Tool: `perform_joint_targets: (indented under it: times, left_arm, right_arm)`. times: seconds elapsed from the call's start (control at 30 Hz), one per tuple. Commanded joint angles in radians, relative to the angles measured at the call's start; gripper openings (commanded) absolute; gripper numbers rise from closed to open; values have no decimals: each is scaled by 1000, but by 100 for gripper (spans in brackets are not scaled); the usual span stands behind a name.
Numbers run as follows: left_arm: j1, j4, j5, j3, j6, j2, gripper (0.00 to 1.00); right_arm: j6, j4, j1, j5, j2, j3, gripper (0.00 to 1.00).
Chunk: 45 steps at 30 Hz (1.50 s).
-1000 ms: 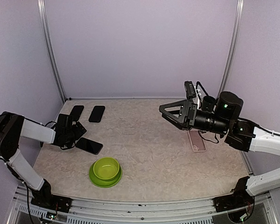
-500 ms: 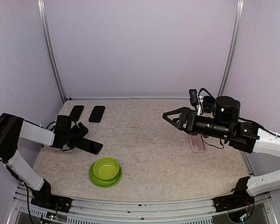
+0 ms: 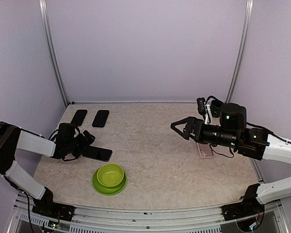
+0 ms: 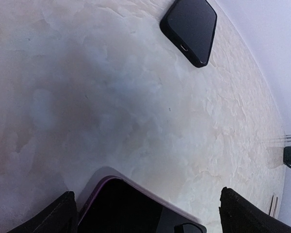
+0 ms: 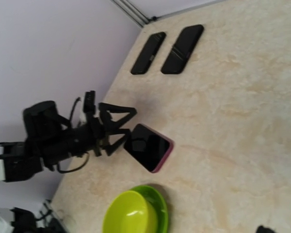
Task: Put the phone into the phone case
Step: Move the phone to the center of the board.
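Three glossy rectangular phones (image 3: 98,154) | round green bowl (image 3: 109,177) | mottled stone-look table (image 3: 150,145)

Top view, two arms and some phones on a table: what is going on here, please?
The left gripper, jaws wide open, is low over the table at a dark phone with a pink edge. The phone lies flat between the open jaws, not gripped. The right gripper hangs open in the air and holds nothing. The pink phone case lies on the right side, under that arm. The phone is not yet in the case.
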State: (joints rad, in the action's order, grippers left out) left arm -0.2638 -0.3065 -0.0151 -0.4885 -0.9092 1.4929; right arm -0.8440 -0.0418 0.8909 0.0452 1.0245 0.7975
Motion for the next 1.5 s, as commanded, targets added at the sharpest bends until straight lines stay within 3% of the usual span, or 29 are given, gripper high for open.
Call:
perform_joint_targets:
  times: [0.0,0.77,1.17,1.47]
  left_arm:
    - [-40,102,-71,27,-47,15,99]
    - [-311,42,-84,-123,-148,156,99]
    - [-373,12,-121,-256,-141,294,99]
    - [-419,-8,-156,-351,-140,379,99]
  right_arm:
    - [34,-47,-13,-31,35,32,98]
    - [58,-101,-44,-11,183,42,98]
    - [562,-98,-53,90,310,78,100]
    - [720,28,-53,118,407,44,99]
